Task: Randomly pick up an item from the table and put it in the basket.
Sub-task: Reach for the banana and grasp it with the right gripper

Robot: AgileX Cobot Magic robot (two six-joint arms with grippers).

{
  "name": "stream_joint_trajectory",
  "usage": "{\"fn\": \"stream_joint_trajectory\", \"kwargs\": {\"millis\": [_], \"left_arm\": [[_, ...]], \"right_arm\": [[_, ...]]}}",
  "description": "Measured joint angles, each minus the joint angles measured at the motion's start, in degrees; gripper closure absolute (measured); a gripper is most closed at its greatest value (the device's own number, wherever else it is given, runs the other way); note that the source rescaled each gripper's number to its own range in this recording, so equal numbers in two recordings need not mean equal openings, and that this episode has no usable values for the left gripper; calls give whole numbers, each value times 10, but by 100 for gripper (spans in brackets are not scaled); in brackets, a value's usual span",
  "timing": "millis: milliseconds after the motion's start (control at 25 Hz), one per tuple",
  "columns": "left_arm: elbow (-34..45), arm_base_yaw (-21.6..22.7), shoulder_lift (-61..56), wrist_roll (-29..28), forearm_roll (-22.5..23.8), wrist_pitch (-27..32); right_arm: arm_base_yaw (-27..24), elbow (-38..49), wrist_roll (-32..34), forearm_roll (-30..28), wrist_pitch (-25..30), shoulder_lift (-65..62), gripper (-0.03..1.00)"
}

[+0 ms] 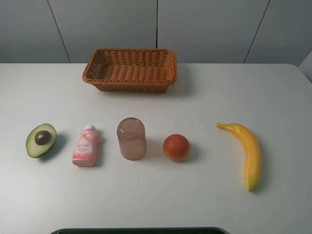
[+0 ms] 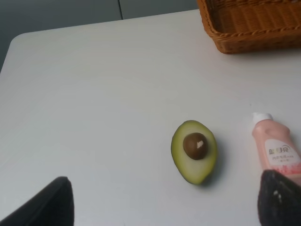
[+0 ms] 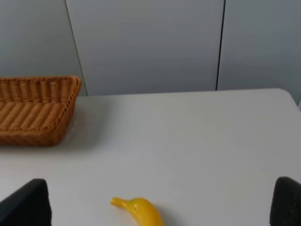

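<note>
Plainly, the left gripper (image 2: 162,207) is spread wide, its dark fingers (image 2: 47,202) far apart and holding nothing, with the avocado (image 2: 194,151) and bottle (image 2: 277,153) on the table (image 2: 94,94) beyond it. The right gripper (image 3: 156,201) is spread just as wide and holds nothing; the banana's (image 3: 140,211) stem end shows between its fingertips, not touching either.

From the high camera, the banana (image 1: 248,153) lies flat at the right of the frame, stem toward the upper left, well apart from the basket (image 1: 129,85) at top centre. A row runs across the middle – avocado (image 1: 41,140) at far left, then bottle (image 1: 86,146), upturned cup (image 1: 131,139), red-orange fruit (image 1: 176,147), all apart from one another.
</note>
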Motion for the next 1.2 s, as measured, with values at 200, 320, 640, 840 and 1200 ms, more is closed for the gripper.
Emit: {"fn": "stream_joint_trajectory", "kwargs": {"millis": [200, 320, 640, 840, 1200], "left_arm": [[0, 0, 0, 0, 0, 0], [0, 0, 0, 0, 0, 0], [0, 0, 0, 0, 0, 0], [0, 0, 0, 0, 0, 0], [0, 0, 0, 0, 0, 0]], "right_arm": [[0, -17, -5, 0, -7, 78, -3], [0, -17, -18, 0, -8, 154, -3], [0, -17, -48, 0, -54, 376, -3], [0, -17, -49, 6, -105, 525, -3], [0, -17, -52, 21, -195, 758, -3]]}}
